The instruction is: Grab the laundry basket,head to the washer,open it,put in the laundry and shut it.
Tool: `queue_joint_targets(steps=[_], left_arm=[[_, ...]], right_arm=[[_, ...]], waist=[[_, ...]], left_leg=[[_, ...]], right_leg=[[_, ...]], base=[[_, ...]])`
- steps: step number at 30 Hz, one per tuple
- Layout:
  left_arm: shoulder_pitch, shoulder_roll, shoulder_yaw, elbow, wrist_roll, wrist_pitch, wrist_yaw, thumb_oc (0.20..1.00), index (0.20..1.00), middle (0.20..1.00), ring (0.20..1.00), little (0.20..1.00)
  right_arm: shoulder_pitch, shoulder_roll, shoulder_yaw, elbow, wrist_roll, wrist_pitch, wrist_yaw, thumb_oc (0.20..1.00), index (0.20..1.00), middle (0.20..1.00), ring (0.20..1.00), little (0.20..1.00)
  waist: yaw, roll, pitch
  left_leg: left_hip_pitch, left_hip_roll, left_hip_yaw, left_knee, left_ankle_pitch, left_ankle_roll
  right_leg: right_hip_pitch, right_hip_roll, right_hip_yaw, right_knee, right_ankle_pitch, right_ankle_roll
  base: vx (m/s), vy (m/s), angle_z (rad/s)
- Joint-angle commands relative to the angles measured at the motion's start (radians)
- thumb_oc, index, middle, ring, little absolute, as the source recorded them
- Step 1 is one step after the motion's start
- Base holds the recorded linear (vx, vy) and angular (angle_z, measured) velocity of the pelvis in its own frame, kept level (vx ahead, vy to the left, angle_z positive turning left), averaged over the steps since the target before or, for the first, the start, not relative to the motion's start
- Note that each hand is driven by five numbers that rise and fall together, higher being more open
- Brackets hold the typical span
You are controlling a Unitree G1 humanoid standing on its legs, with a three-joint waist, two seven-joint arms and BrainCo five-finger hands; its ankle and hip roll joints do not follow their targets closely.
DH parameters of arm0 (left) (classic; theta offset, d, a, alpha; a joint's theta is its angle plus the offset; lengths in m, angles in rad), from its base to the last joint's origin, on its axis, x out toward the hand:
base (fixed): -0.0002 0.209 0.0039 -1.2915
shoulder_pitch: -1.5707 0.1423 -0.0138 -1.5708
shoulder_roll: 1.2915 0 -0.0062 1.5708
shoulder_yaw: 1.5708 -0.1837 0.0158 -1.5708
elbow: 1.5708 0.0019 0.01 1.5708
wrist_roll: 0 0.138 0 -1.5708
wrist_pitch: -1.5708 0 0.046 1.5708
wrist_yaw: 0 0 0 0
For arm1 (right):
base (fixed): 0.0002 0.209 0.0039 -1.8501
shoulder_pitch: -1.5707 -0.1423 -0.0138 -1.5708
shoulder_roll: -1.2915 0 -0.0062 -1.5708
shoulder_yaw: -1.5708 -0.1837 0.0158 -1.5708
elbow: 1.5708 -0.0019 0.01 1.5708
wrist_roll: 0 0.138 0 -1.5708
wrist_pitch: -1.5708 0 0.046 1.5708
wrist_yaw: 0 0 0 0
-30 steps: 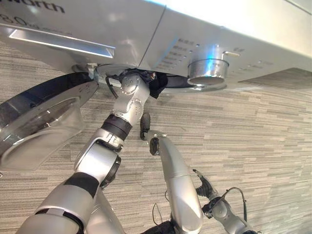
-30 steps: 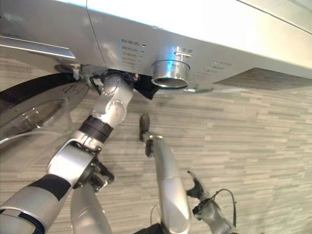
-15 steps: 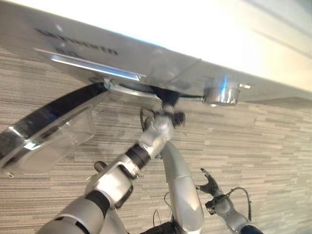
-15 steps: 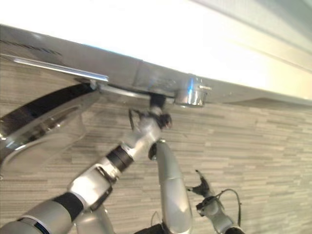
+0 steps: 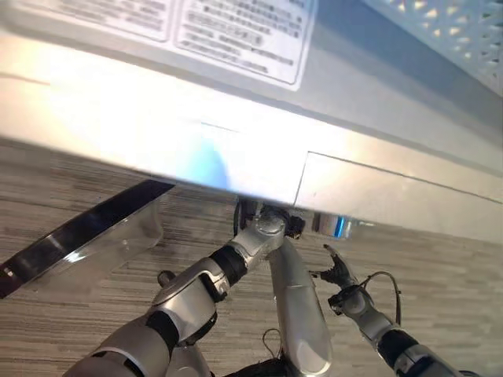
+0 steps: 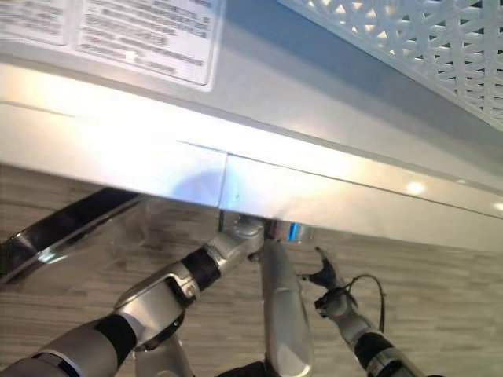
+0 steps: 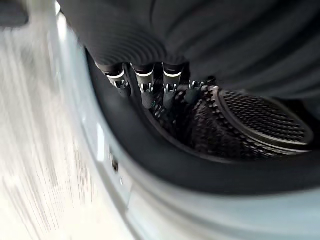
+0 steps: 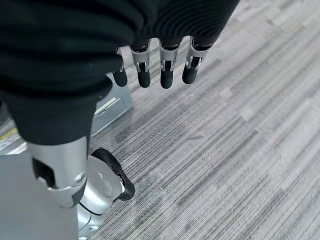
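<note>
Your left hand (image 7: 150,85) reaches into the washer (image 5: 236,141) drum (image 7: 260,120) — fingers straight, holding nothing. Your right hand (image 8: 160,65) hangs relaxed over the floor (image 8: 240,150); the door (image 5: 86,243) stands open.

**Washer colours up close**

The washer (image 5: 369,188) is looking silver-grey, with a white printed label (image 5: 236,31) on top. Its door (image 5: 86,239) is showing a glossy black rim around clear glass. The drum (image 7: 255,117) is reading dark with a dotted perforated pattern. The floor (image 8: 240,150) is running in grey streaky stripes.

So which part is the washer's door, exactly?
Start at the big silver washer across the top. Below its front edge, on the robot's left, the round door swings open over the striped floor. Its dark rim and clear bowl-shaped window set it apart.
</note>
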Motion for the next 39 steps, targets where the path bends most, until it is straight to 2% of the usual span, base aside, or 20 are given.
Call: queue_joint_targets(steps=[1, 2, 4, 8, 10, 13, 18, 19, 22, 25, 26, 28, 31, 32, 33, 37, 39], left_arm=[[-0.008, -0.062, -0.062, -0.151, 0.153, -0.017, -0.113, 1.0, 1.0, 1.0, 1.0, 1.0], [-0.005, -0.03, -0.075, -0.168, 0.196, -0.005, -0.129, 1.0, 1.0, 1.0, 1.0, 1.0], [-0.004, -0.028, -0.075, -0.171, 0.196, -0.004, -0.129, 1.0, 1.0, 1.0, 1.0, 1.0], [0.011, 0.017, -0.107, -0.192, 0.376, 0.02, -0.173, 1.0, 1.0, 1.0, 1.0, 1.0], [0.016, 0.029, -0.113, -0.206, 0.417, 0.017, -0.18, 1.0, 1.0, 1.0, 1.0, 1.0], [0.049, 0.051, -0.099, -0.274, 0.368, 0.005, -0.177, 1.0, 1.0, 1.0, 1.0, 1.0], [0.114, 0.171, -0.063, -0.475, 0.247, -0.015, -0.205, 1.0, 1.0, 1.0, 1.0, 1.0], [0.114, 0.173, -0.062, -0.476, 0.247, -0.014, -0.205, 1.0, 1.0, 1.0, 1.0, 1.0], [0.227, 0.294, -0.049, -0.581, 0.251, -0.026, -0.26, 1.0, 1.0, 1.0, 1.0, 1.0], [0.295, 0.34, -0.04, -0.604, 0.274, -0.022, -0.286, 1.0, 1.0, 1.0, 1.0, 1.0], [0.394, 0.394, -0.002, -0.598, 0.287, -0.024, -0.302, 1.0, 1.0, 1.0, 1.0, 1.0], [0.505, 0.45, 0.04, -0.597, 0.298, -0.022, -0.324, 1.0, 1.0, 1.0, 1.0, 1.0], [0.677, 0.511, 0.141, -0.577, 0.292, -0.008, -0.345, 1.0, 1.0, 1.0, 1.0, 1.0], [0.681, 0.513, 0.144, -0.58, 0.292, -0.006, -0.345, 1.0, 1.0, 1.0, 1.0, 1.0], [0.798, 0.544, 0.221, -0.586, 0.304, 0.001, -0.359, 1.0, 1.0, 1.0, 1.0, 1.0], [0.966, 0.513, 0.347, -0.498, 0.344, 0.032, -0.368, 1.0, 1.0, 1.0, 1.0, 1.0], [0.999, 0.485, 0.381, -0.407, 0.462, 0.037, -0.354, 1.0, 1.0, 1.0, 1.0, 1.0]], right_arm=[[0.098, -0.027, -0.01, 0.01, -0.008, 0.012, 0.025, 1.0, 1.0, 1.0, 1.0, 1.0], [0.106, -0.029, -0.022, 0.023, -0.012, 0.013, 0.035, 1.0, 1.0, 1.0, 1.0, 1.0], [0.106, -0.027, -0.022, 0.023, -0.012, 0.013, 0.035, 1.0, 1.0, 1.0, 1.0, 1.0], [0.122, -0.018, -0.043, 0.044, -0.016, 0.015, 0.06, 1.0, 1.0, 1.0, 1.0, 1.0], [0.127, -0.015, -0.047, 0.046, -0.014, 0.015, 0.067, 1.0, 1.0, 1.0, 1.0, 1.0], [0.153, 0.007, -0.069, 0.045, 0.028, 0.011, 0.082, 1.0, 1.0, 1.0, 1.0, 1.0], [0.224, 0.069, -0.097, 0.061, 0.072, 0.01, 0.114, 1.0, 1.0, 1.0, 1.0, 1.0], [0.224, 0.07, -0.096, 0.062, 0.072, 0.01, 0.114, 1.0, 1.0, 1.0, 1.0, 1.0], [0.255, 0.111, -0.097, 0.182, 0.032, 0.021, 0.15, 1.0, 1.0, 1.0, 1.0, 1.0], [0.263, 0.128, -0.099, 0.234, 0.016, 0.025, 0.165, 1.0, 1.0, 1.0, 1.0, 1.0], [0.283, 0.133, -0.131, 0.267, 0.022, 0.028, 0.181, 1.0, 1.0, 1.0, 1.0, 1.0], [0.296, 0.135, -0.17, 0.302, 0.025, 0.031, 0.193, 1.0, 1.0, 1.0, 1.0, 1.0], [0.321, 0.127, -0.236, 0.327, 0.03, 0.035, 0.211, 1.0, 1.0, 1.0, 1.0, 1.0], [0.322, 0.127, -0.234, 0.327, 0.03, 0.035, 0.211, 1.0, 1.0, 1.0, 1.0, 1.0], [0.338, 0.126, -0.29, 0.338, 0.05, 0.034, 0.225, 1.0, 1.0, 1.0, 1.0, 1.0], [0.337, 0.115, -0.415, 0.349, 0.125, 0.037, 0.229, 1.0, 1.0, 1.0, 1.0, 1.0], [0.326, 0.096, -0.468, 0.344, 0.159, 0.036, 0.224, 1.0, 1.0, 1.0, 1.0, 1.0]], waist=[[-0.006, 0.018, -0.019], [0.001, 0.018, -0.024], [0.001, 0.017, -0.023], [0.018, 0.017, -0.026], [0.023, 0.017, -0.027], [0.029, 0.021, -0.028], [0.046, 0.05, -0.04], [0.046, 0.05, -0.04], [0.072, 0.07, -0.06], [0.086, 0.073, -0.068], [0.099, 0.078, -0.089], [0.109, 0.085, -0.116], [0.117, 0.086, -0.165], [0.116, 0.085, -0.165], [0.122, 0.097, -0.201], [0.128, 0.117, -0.272], [0.132, 0.119, -0.305]], left_leg=[[0.185, -0.013, 0.008, -0.028, -0.124, 0.15], [0.187, -0.017, -0.001, -0.023, -0.13, 0.15], [0.188, -0.016, -0.002, -0.023, -0.13, 0.15], [0.199, -0.03, -0.025, -0.019, -0.142, 0.15], [0.206, -0.036, -0.032, -0.018, -0.144, 0.151], [0.229, -0.049, -0.037, -0.023, -0.149, 0.153], [0.287, -0.067, -0.049, -0.049, -0.144, 0.153], [0.287, -0.067, -0.048, -0.049, -0.144, 0.153], [0.363, -0.08, -0.056, -0.094, -0.138, 0.154], [0.405, -0.087, -0.057, -0.117, -0.135, 0.156], [0.446, -0.1, -0.057, -0.146, -0.126, 0.156], [0.493, -0.12, -0.054, -0.183, -0.12, 0.159], [0.556, -0.151, -0.038, -0.249, -0.094, 0.158], [0.56, -0.151, -0.037, -0.254, -0.092, 0.158], [0.605, -0.168, -0.038, -0.301, -0.084, 0.161], [0.662, -0.187, -0.045, -0.368, -0.056, 0.163], [0.682, -0.196, -0.048, -0.396, -0.039, 0.161]], right_leg=[[-0.106, -0.02, 0.005, -0.007, 0.059, 0.216], [-0.089, -0.024, 0.007, -0.015, 0.064, 0.219], [-0.087, -0.024, 0.006, -0.016, 0.065, 0.219], [-0.045, -0.032, 0.012, -0.045, 0.082, 0.231], [-0.029, -0.035, 0.013, -0.054, 0.087, 0.233], [-0.003, -0.043, 0.02, -0.065, 0.096, 0.239], [0.043, -0.065, 0.022, -0.056, 0.092, 0.246], [0.043, -0.065, 0.022, -0.056, 0.092, 0.246], [0.104, -0.079, 0.028, -0.052, 0.083, 0.248], [0.141, -0.083, 0.03, -0.054, 0.084, 0.251], [0.188, -0.085, 0.03, -0.077, 0.092, 0.254], [0.223, -0.09, 0.031, -0.097, 0.106, 0.26], [0.271, -0.108, 0.022, -0.143, 0.146, 0.256], [0.274, -0.107, 0.022, -0.145, 0.146, 0.256], [0.308, -0.115, 0.019, -0.168, 0.159, 0.268], [0.366, -0.124, 0.011, -0.212, 0.177, 0.276], [0.397, -0.125, 0.004, -0.239, 0.183, 0.277]], base=[[-0.04, 0.033, 0.23], [-0.03, 0.021, 0.12], [-0.02, 0.017, 0.06], [-0.04, 0.042, 0.03], [-0.04, 0.049, 0.06], [-0.03, 0.051, 0.09], [-0.02, 0.057, 0.08], [0.0, 0.066, 0.03], [0.01, 0.072, 0.09], [0.01, 0.067, 0.09], [0.04, 0.081, 0.04], [0.05, 0.104, 0.06], [0.0, 0.044, 0.04], [0.06, 0.112, 0.12], [0.05, 0.112, 0.1], [0.03, 0.106, 0.0], [0.02, 0.07, 0.11]])
